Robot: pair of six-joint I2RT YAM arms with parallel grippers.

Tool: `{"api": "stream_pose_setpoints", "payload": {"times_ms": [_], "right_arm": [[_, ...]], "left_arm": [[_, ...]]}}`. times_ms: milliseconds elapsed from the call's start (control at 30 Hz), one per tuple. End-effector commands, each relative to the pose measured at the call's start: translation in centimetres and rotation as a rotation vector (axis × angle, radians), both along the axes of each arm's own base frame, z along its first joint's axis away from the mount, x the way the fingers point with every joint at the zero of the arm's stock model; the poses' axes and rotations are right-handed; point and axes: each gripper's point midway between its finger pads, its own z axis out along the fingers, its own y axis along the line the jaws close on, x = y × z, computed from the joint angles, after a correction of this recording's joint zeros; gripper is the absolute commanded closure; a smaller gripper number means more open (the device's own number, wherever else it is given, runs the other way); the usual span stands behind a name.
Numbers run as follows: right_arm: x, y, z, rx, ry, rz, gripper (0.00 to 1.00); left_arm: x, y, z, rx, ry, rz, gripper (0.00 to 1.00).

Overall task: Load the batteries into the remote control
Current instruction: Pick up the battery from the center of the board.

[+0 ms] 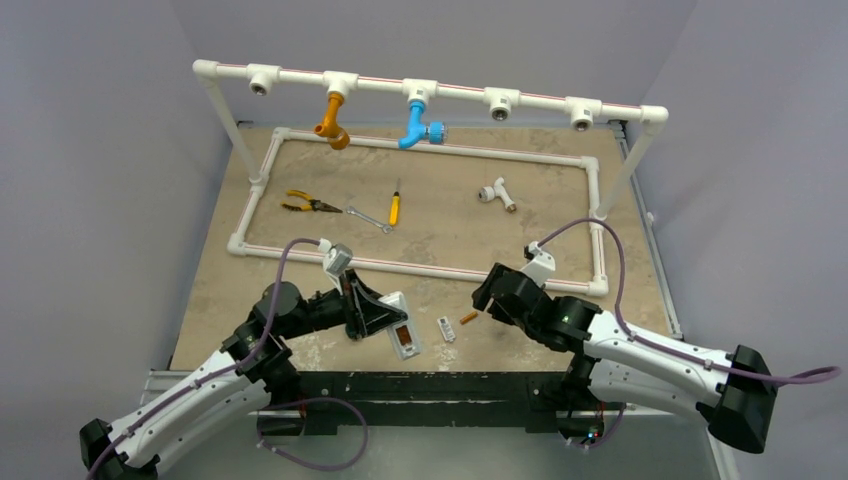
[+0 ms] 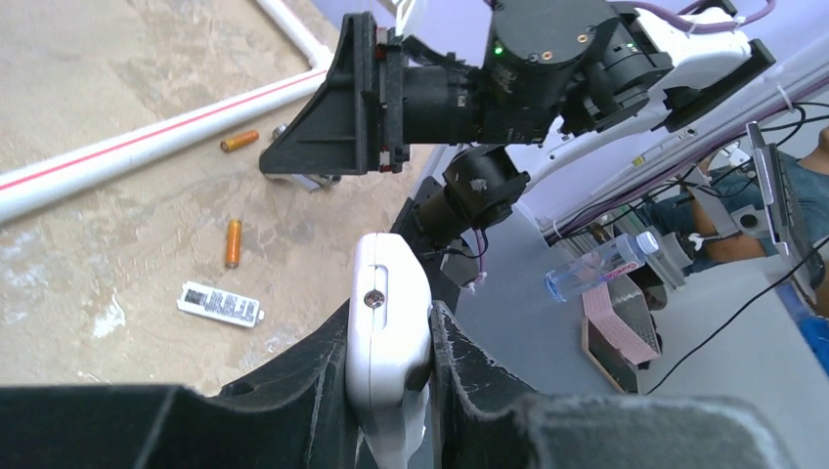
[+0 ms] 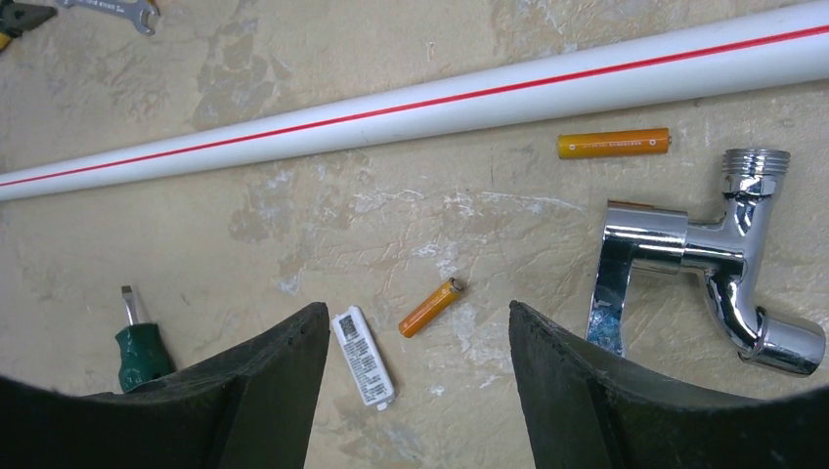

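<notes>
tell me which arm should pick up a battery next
Right. The right gripper is open above a loose battery on the table; the left gripper is shut on the remote control.

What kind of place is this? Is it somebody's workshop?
Probably a robot lab's test table, dressed like a plumbing workbench. A left arm and a right arm sit at its edge, a white pipe frame carries an orange tap and a blue tap, and pliers and a wrench lie on top.
</notes>
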Motion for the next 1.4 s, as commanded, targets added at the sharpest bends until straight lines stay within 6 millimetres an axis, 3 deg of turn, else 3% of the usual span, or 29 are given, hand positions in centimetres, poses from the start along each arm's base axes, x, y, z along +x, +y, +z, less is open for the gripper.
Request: {"api": "stream_pose_setpoints", "payload": {"times_ms": [0,167,500,800,1033,1367], "right_arm": [[1.1,0.2,2.0,0.059,-0.037,-0.078,0.34],[0.7,-0.2,1.4,0.091,0.016,-0.149,0.34],[0.7,1.4,-0.5,0.139,0.12,-0.237,0.32],[0.0,1.7,-2.1,0.181,0.192,-0.289,0.31],[-0.1,2.5,-2.5,0.189,0.215,-0.274,0.32],[-0.2,2.0,-2.5,0.176,0.202,-0.274,0.32]], "left_arm": [[0.0,0.8,3.3,-0.03,-0.179,0.017,1.0],[-0.1,1.0,3.0,-0.016,-0.184,0.016,1.0],[-0.6,0.7,3.4,-0.043,-0.213,-0.019,1.0],[-0.9,0.8,3.0,-0.047,-0.199,-0.023,1.0],[-2.7,0.7,4.4,-0.146,-0.274,-0.11,1.0],[-4.1,0.5,5.2,-0.222,-0.325,-0.19,1.0]]}}
